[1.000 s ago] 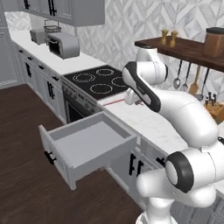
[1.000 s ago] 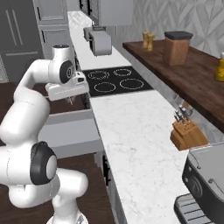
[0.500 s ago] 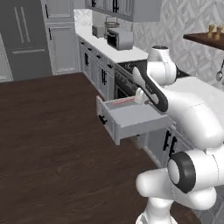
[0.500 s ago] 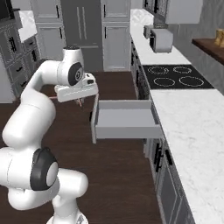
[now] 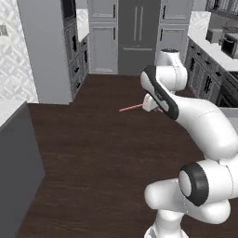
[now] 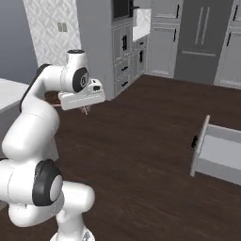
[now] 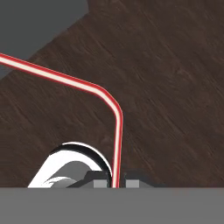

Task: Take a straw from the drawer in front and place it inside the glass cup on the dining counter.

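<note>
The arm was folded up high over the dark wooden floor (image 5: 83,158), and its gripper (image 7: 114,181) had its jaws clamped tight on the straw (image 7: 117,131). From the hand's own camera the straw rose from between the two dark tips, ran straight up, bent in a smooth curve and carried on away to the left edge of that view, red along both edges with a pale stripe down the middle. Beneath it lay nothing but floor, with a flat grey surface in the upper left corner.

Seen from behind on the left, the straw (image 5: 131,108) stuck out sideways from the hand as a thin red line, pointing left and slightly downward, well above the boards. From the right side I could make out the gripper (image 6: 85,110) pointing down under the white hand, with just a faint pink sliver of straw (image 6: 56,106) showing left of it.

The drawer (image 6: 221,151) stood pulled open off to the right, well apart from the hand, its grey box shallow and its black handle (image 6: 194,140) on the front panel. A white marble bench (image 6: 8,92) edged in at the far left, just behind the arm. Tall grey cabinets (image 5: 51,51) and a grey fridge (image 5: 137,35) lined the far end of the room.
</note>
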{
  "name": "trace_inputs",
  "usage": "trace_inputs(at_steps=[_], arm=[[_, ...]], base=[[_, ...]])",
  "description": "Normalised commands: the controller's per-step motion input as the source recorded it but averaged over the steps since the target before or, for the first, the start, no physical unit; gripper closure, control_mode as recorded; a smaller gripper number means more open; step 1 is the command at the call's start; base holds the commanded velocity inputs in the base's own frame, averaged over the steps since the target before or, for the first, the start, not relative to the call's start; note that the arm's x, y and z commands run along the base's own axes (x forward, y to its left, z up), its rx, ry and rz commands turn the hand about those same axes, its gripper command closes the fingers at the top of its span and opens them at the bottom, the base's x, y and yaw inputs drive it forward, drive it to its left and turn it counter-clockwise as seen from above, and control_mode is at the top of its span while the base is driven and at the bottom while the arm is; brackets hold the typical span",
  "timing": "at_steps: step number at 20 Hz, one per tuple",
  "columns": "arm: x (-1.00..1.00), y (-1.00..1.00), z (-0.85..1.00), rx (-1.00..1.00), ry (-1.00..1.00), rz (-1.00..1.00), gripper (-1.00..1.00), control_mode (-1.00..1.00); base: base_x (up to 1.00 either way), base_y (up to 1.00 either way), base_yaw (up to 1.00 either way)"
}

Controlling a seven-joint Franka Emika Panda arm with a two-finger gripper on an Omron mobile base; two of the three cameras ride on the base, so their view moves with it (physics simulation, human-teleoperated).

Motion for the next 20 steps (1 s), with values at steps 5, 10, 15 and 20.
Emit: trace_inputs(at_steps=[5, 10, 15, 20], arm=[[0.00, 0.00, 0.00, 0.00, 0.00, 0.00, 1.00, 1.00], [0.00, 0.00, 0.00, 0.00, 0.00, 0.00, 1.00, 1.00], [0.00, 0.00, 0.00, 0.00, 0.00, 0.00, 1.00, 1.00], [0.00, 0.00, 0.00, 0.00, 0.00, 0.00, 1.00, 1.00]], base=[[0.51, 0.43, 0.44], [1.00, 0.21, 0.17], [1.00, 0.00, 0.01], [1.00, 0.00, 0.00]])
